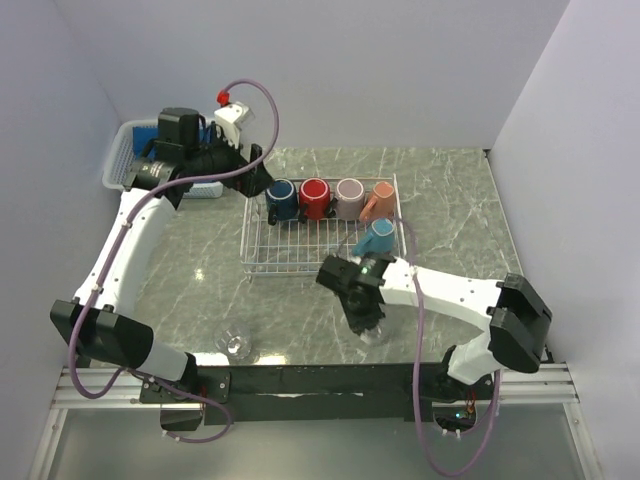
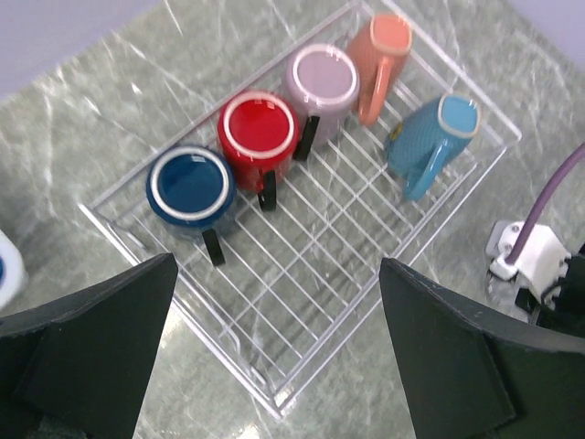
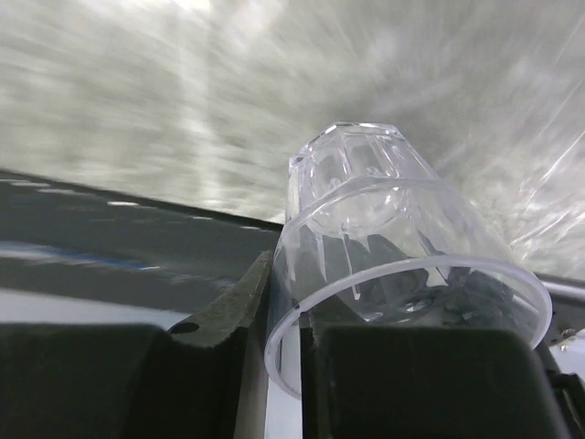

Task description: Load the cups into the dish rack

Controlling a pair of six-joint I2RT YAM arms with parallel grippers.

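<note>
A clear glass cup [image 3: 384,229] is gripped by its rim in the closed right pincer [image 3: 291,320], by the near edge of the table [image 1: 460,220]. A second glass [image 1: 237,345] stands at near left. The dish rack [image 1: 262,262], mid-table, holds the navy mug [image 1: 281,199], red mug [image 1: 315,198], mauve mug [image 1: 349,197], salmon mug [image 1: 379,200] and light blue mug [image 1: 376,240]. The left pincer [image 2: 274,357] hovers over the rack, wide open and empty.

Left arm [image 1: 118,250] and right arm [image 1: 430,283] are of one build: white moulded links [image 1: 455,292] joined by black rounded joint housings [image 1: 515,325]. A thin mauve cable [image 1: 274,115] loops along each arm; a small red cap [image 1: 222,96] sits by the left wrist. The left gripper [image 2: 279,265] has matte black wedge-shaped fingers [image 2: 87,352]
</note>
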